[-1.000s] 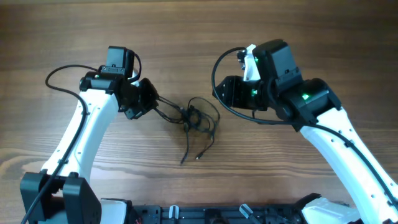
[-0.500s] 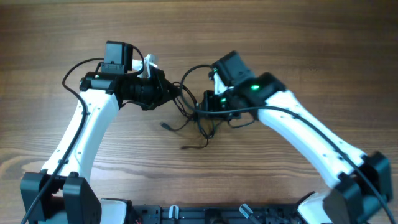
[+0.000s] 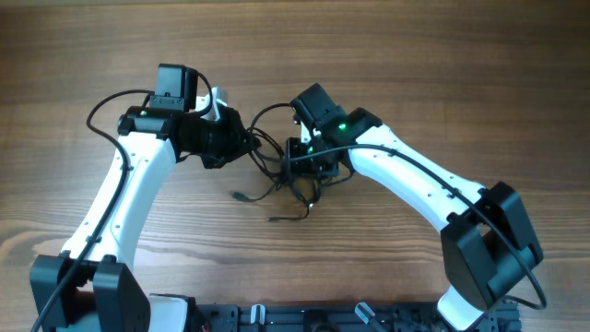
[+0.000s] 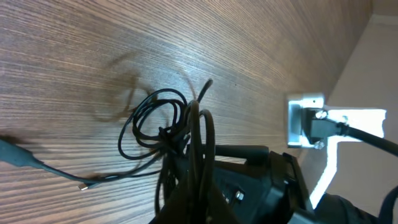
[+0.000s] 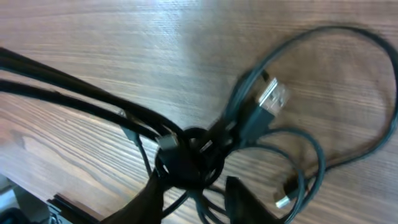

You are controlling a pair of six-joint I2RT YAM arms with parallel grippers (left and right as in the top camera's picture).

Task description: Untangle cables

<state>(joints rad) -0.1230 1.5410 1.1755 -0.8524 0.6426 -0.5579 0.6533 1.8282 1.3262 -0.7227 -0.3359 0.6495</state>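
The cables (image 3: 281, 180) lie mid-table (image 3: 461, 74), with the left gripper (image 3: 247, 146) at their 10 o'clock and the right gripper (image 3: 309, 168) at 2 o'clock.

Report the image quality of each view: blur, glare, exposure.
Overhead: evenly lit, no glare, the cables crisp. Left wrist: blown-out white patch at the right edge, sheen on the table. Right wrist: motion-blurred, only the silvery plug fairly readable.
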